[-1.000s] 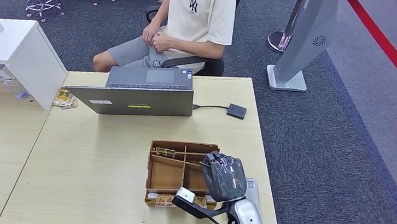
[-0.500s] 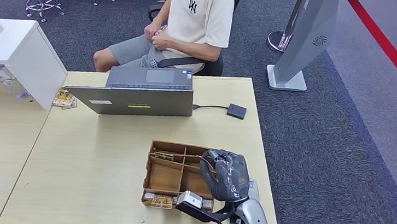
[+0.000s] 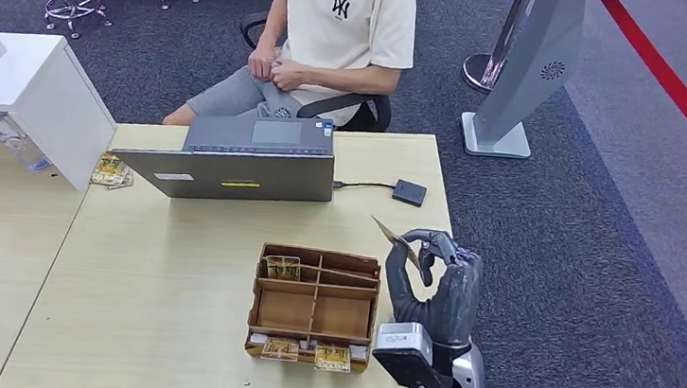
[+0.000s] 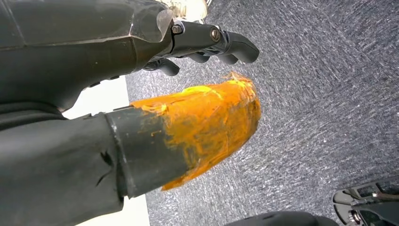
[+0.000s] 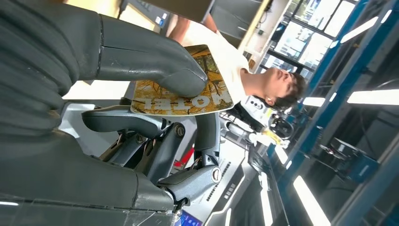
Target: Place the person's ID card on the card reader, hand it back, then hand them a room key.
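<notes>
The right hand (image 3: 433, 283) is now raised upright just beside the right side of the wooden divided tray (image 3: 314, 305), where a second ago it lay palm-down over the tray's right compartments. It pinches a room key card (image 3: 396, 236) between thumb and fingers; in the right wrist view the thumb presses on the card's (image 5: 181, 89) printed face, an autumn-tree picture with the word "HOTEL", with darker fingers beneath it. In the head view the card sticks out tilted from the fingertips, above the tabletop and past the tray's far right corner. The tray has shifted slightly on the wooden table (image 3: 170, 272) since then. More printed cards stand in the tray's near slots and one in its far left compartment.

The left hand (image 4: 207, 42) hangs over grey carpet, its dark fingers curled loosely with nothing in them, the orange-smeared thumb (image 4: 207, 122) apart from them.

Beyond the tray sits the open grey laptop (image 3: 238, 160), and right of it, the small black card reader (image 3: 409, 193) on its cable. Farthest off, the seated person (image 3: 335, 41) has turned a little in the chair, hands together in the lap.
</notes>
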Controlling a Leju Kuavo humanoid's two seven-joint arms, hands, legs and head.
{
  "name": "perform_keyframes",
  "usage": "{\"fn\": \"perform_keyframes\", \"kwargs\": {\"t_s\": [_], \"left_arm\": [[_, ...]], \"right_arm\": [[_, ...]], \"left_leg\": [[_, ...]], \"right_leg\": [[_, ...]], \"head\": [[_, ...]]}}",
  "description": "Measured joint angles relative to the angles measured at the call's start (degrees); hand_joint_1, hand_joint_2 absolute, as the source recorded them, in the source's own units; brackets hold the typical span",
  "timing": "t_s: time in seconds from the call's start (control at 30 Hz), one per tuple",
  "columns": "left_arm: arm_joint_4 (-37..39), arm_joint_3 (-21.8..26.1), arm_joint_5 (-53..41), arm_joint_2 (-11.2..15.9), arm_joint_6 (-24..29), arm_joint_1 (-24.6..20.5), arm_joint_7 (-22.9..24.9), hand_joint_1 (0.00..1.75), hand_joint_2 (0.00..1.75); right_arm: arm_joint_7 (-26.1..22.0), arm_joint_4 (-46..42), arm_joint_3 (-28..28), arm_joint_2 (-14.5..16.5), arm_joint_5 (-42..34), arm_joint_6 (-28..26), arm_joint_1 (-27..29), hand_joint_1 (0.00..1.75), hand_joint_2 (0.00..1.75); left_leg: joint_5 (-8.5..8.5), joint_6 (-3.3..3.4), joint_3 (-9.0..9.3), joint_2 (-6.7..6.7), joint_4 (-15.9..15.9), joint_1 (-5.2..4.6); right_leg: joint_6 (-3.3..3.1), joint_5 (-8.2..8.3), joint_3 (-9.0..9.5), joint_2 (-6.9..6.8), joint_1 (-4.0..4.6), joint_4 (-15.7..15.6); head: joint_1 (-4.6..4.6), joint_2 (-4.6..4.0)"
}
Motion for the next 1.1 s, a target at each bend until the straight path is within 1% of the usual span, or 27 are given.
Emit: {"fn": "perform_keyframes", "kwargs": {"t_s": [0.2,0.33,0.4,0.5,0.6,0.7,0.77,0.8,0.87,0.93,0.97,1.03,1.1], "left_arm": [[0.0,0.0,-0.1,-0.1,0.0,0.0,-0.2,0.00,0.00],[0.0,0.0,-0.8,-0.1,-0.1,-0.1,-0.3,0.00,0.00],[0.0,0.0,-1.5,0.0,-0.2,-0.1,-0.3,0.00,0.00],[0.0,0.0,-2.7,0.0,-0.6,-0.3,-0.2,0.00,0.00],[0.0,0.0,-3.6,0.1,-1.1,-0.6,0.0,0.00,0.00],[0.0,0.0,-4.2,0.2,-1.7,-0.8,0.2,0.00,0.00],[0.0,-0.1,-4.8,0.4,-2.3,-1.1,0.6,0.00,0.00],[0.0,-0.2,-5.2,0.5,-2.7,-1.4,0.8,0.00,0.00],[0.0,-0.5,-5.8,0.6,-3.5,-2.2,1.1,0.00,0.00],[0.0,-0.7,-6.2,0.7,-4.1,-2.7,1.4,0.00,0.00],[0.0,-0.8,-6.3,0.7,-4.3,-3.0,1.4,0.00,0.00],[0.0,-1.1,-6.4,0.8,-4.4,-3.3,1.5,0.00,0.00],[0.0,-1.3,-6.4,0.9,-4.5,-3.5,1.5,0.00,0.00]], "right_arm": [[0.7,-1.3,1.4,-0.7,-0.8,0.0,0.2,1.75,1.75],[1.3,-0.9,2.7,-1.2,2.7,0.1,-0.7,1.75,1.75],[1.3,-0.2,3.1,-1.3,6.8,0.1,-1.9,1.75,1.75],[0.3,1.9,3.2,-0.9,17.0,0.1,-4.7,1.75,1.75],[-1.7,4.4,2.2,0.3,26.3,0.1,-7.9,1.75,1.75],[-2.3,6.5,0.6,1.1,31.7,0.1,-10.6,1.75,1.75],[-0.2,8.3,-0.1,1.5,36.4,0.1,-13.6,1.75,1.75],[1.7,9.5,-0.3,1.7,38.9,0.1,-15.5,1.75,1.75],[6.7,12.2,-0.2,1.7,42.8,0.1,-19.6,1.75,1.75],[11.6,15.2,0.6,1.7,45.2,0.1,-23.5,1.75,1.75],[13.4,16.5,1.0,1.6,46.0,0.1,-25.1,1.75,1.75],[14.9,18.6,1.8,1.4,46.8,0.1,-27.4,1.75,1.75],[15.1,19.9,2.2,1.3,47.1,0.1,-28.6,1.75,1.75]], "left_leg": [[0.00,0.00,0.00,0.00,0.0,0.01],[0.00,0.00,0.00,0.00,0.0,0.01],[0.01,0.00,0.00,0.00,0.0,0.01],[0.01,0.00,0.01,0.01,0.0,0.01],[0.02,0.00,0.03,0.01,0.0,0.01],[0.02,0.00,0.02,0.02,0.0,0.01],[0.02,0.00,0.03,0.12,0.0,0.01],[0.02,-0.01,0.04,0.16,0.0,0.01],[0.05,-0.03,0.04,0.19,0.0,0.01],[0.08,-0.06,0.06,0.21,0.0,0.01],[0.08,-0.06,0.07,0.22,0.0,0.01],[0.08,-0.06,0.07,0.22,0.0,0.01],[0.08,-0.06,0.07,0.21,0.0,0.01]], "right_leg": [[0.00,0.00,0.00,0.00,0.01,0.0],[0.00,0.01,0.01,0.01,0.00,0.0],[-0.01,0.01,0.01,0.01,0.00,0.0],[-0.01,0.02,0.01,0.02,0.00,0.0],[-0.02,0.03,0.03,0.00,0.01,0.0],[-0.02,0.03,0.04,0.01,0.01,0.0],[-0.04,0.06,0.02,0.10,0.00,0.0],[-0.04,0.08,0.01,0.13,0.00,0.0],[-0.05,0.11,0.02,0.13,0.00,0.0],[-0.09,0.15,0.02,0.14,0.00,0.0],[-0.11,0.17,0.02,0.16,0.01,0.0],[-0.12,0.17,0.02,0.16,0.01,0.0],[-0.12,0.17,0.01,0.16,0.01,0.0]], "head": [[-0.01,0.00],[-0.01,0.00],[-0.01,0.00],[0.00,0.00],[-0.01,0.00],[0.02,0.00],[0.01,0.00],[-0.01,0.00],[0.01,0.00],[0.00,0.00],[0.00,0.00],[0.00,0.00],[-0.01,0.00]]}}
